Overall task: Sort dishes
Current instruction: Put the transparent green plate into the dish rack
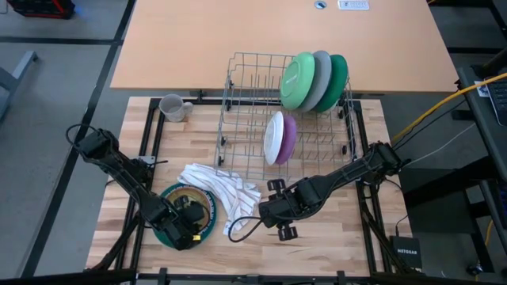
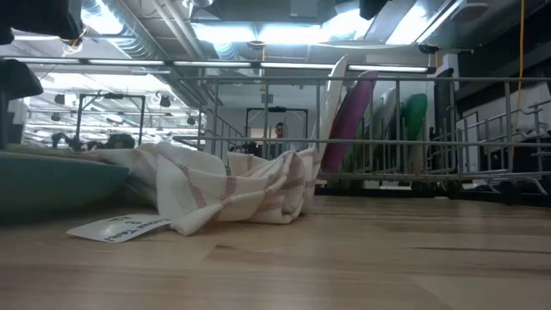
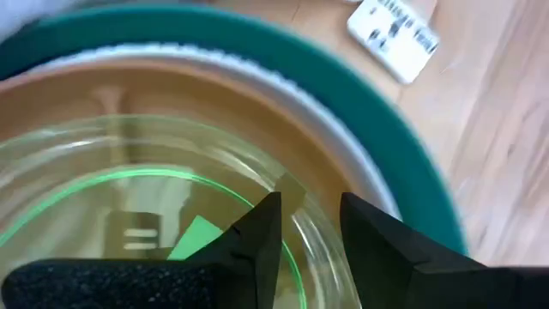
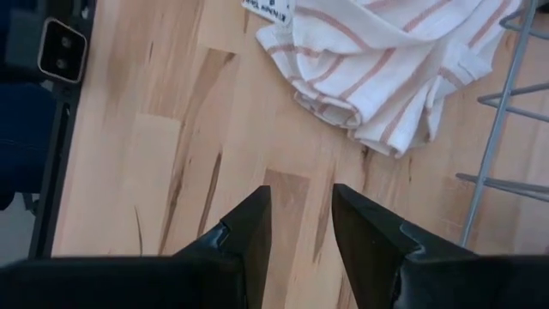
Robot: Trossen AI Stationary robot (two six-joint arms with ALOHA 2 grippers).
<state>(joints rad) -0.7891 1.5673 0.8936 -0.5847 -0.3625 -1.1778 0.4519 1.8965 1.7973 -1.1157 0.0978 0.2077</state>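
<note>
A stack stands at the table's near left: a teal plate (image 1: 168,231) (image 3: 377,103) (image 2: 52,181) carrying a pale plate, a brown bowl (image 3: 103,94) and a clear glass bowl (image 3: 129,163). My left gripper (image 1: 188,226) (image 3: 310,210) is over this stack, partly open around the glass bowl's rim. My right gripper (image 1: 265,212) (image 4: 300,197) hovers slightly open and empty above bare wood, near the striped cloth. Green, grey and teal plates (image 1: 313,79) and white and purple plates (image 1: 279,138) (image 2: 344,112) stand on edge in the wire rack (image 1: 238,87). A grey mug (image 1: 174,107) stands at the far left. My left gripper has the glass bowl's rim (image 3: 302,193) between its two fingers, one finger (image 3: 262,227) inside the bowl and one outside. The fingers come from above, slanting down. The bowl sits nested in the brown bowl on the stack.
A white cloth with red stripes (image 1: 222,190) (image 2: 232,189) (image 4: 386,60) lies crumpled between the stack and the rack. A small white card (image 2: 120,228) (image 3: 395,34) lies on the wood beside it. Bare wood lies in front of my right gripper (image 4: 214,129).
</note>
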